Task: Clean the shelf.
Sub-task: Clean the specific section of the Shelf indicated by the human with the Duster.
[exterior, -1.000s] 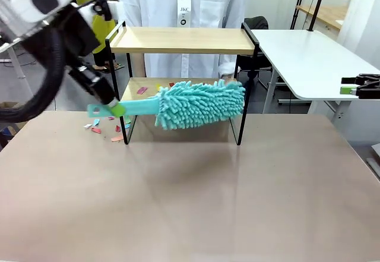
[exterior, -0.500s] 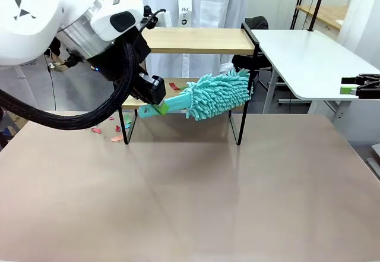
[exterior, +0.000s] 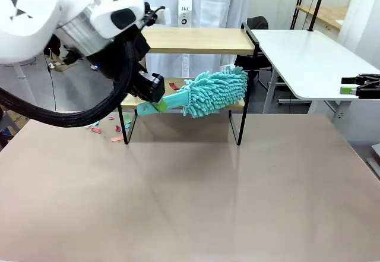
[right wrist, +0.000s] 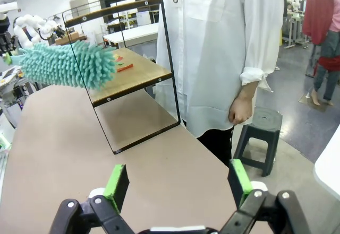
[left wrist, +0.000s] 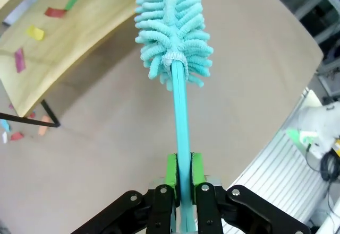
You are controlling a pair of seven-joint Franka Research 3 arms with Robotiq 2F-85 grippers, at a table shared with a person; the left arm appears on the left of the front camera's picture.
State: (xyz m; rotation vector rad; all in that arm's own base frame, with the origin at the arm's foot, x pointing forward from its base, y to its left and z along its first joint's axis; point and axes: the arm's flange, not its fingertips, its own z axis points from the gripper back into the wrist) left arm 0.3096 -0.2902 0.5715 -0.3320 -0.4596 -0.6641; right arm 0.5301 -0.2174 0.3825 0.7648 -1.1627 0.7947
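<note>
In the front view, the left arm is covering the upper left corner of the shelf and the left end of its lower board, and the duster is hiding that board's right part. The right gripper is running off the right edge, and the person is being cropped at the top. In the left wrist view, the duster's tip is running off the top edge. Scraps at middle left are showing too small to identify.

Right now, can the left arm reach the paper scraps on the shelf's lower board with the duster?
Likely yes: the left gripper is shut on the duster, its head sits at the lower board's open front, and nothing blocks the scraps.
</note>
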